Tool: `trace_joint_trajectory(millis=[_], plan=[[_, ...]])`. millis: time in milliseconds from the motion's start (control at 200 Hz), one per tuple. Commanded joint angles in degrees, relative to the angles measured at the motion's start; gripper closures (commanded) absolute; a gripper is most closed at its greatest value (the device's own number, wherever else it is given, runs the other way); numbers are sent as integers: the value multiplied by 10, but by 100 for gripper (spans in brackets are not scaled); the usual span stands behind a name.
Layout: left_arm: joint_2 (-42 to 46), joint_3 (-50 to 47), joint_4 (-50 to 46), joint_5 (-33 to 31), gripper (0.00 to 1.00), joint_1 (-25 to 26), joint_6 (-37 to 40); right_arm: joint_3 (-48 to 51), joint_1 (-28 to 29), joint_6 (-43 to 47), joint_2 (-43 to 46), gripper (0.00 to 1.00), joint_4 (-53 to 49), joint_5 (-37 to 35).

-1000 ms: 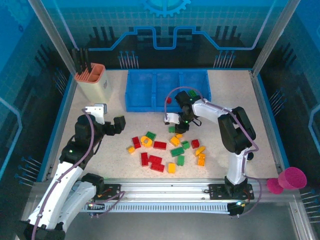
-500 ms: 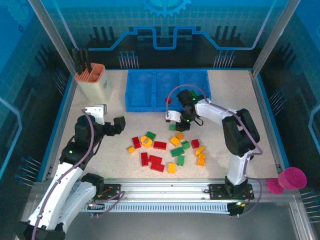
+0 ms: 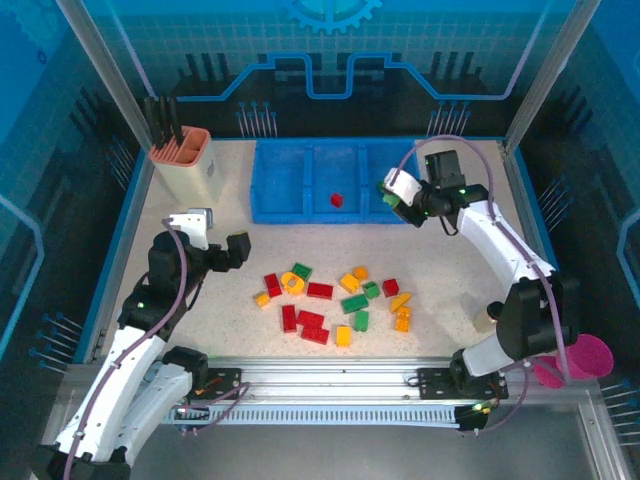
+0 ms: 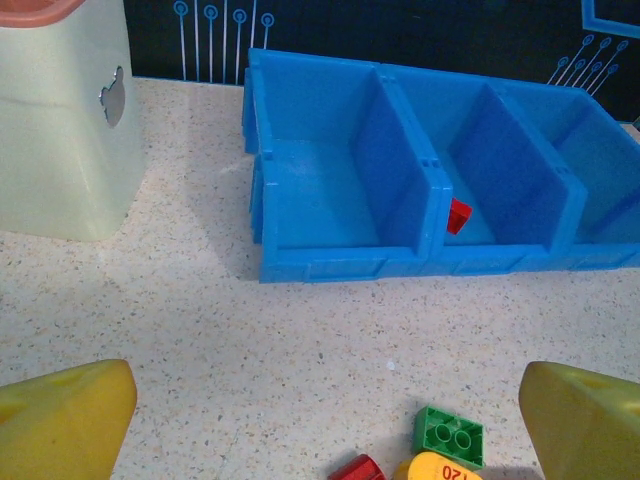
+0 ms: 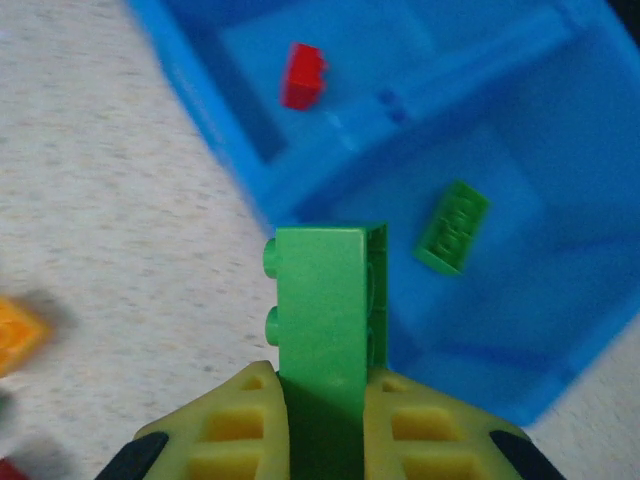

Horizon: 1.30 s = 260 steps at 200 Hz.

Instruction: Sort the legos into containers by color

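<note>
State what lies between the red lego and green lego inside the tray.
The blue divider wall, with red lego and green lego either side: right wrist view.

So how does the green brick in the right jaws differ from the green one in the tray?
The held green brick is clamped by the right gripper; the loose green brick lies free. The held one stands on end, studs sideways; the loose one lies flat, studs up, inside the tray. Both are green.

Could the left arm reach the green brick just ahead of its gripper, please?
Probably yes: the left gripper is open, though a yellow piece lies right against the near side of the green brick.
</note>
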<state>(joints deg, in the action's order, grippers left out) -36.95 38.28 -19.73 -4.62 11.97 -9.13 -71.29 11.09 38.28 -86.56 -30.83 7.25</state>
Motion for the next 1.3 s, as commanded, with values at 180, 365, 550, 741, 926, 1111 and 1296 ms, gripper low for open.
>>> trace_joint_trajectory(millis=[180, 365, 550, 741, 926, 1111, 1296], plan=[[5, -6, 17, 13, 0, 4, -5, -131, 10, -27, -137, 89, 50, -91], [1, -5, 15, 9, 1, 4, -1, -267, 13, -31, -268, 89, 22, -146], [-4, -5, 14, 5, 0, 4, 1, -397, 17, -28, -380, 88, -7, -163], [-13, -2, 14, 2, 1, 4, 2, -516, 20, -13, -487, 88, -61, -203], [-22, -1, 15, 3, 1, 4, 3, -537, 20, -9, -523, 87, -57, -214], [-34, 1, 17, 7, 0, 4, 1, -546, 19, -3, -535, 80, -56, -216], [-35, 4, 17, 7, 0, 4, 1, -542, 20, -6, -520, 68, -58, -225]])
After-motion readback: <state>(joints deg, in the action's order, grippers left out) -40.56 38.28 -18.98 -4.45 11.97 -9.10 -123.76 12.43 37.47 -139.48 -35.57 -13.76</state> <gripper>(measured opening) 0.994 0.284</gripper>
